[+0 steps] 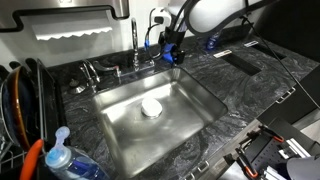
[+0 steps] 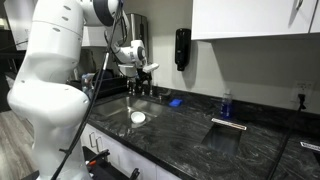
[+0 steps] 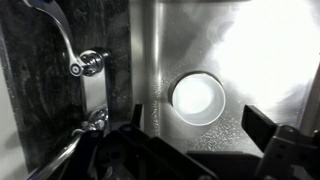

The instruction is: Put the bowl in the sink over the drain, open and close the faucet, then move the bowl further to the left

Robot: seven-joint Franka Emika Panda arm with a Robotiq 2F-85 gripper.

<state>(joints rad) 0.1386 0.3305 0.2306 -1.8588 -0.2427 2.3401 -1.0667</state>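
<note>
bowl [image 1: 151,107]: white | sink [image 1: 196,100]: silvery steel | countertop [image 1: 240,95]: dark grey, marbled | faucet [image 1: 135,42]: chrome | arm [image 2: 48,70]: white | sponge [image 2: 176,102]: blue

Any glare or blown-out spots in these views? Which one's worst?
Wrist view is worst: glare washes out the sink steel at upper right, and the bowl clips to white. In an exterior view the under-cabinet light is blown out. In an exterior view the countertop is dim.
</note>
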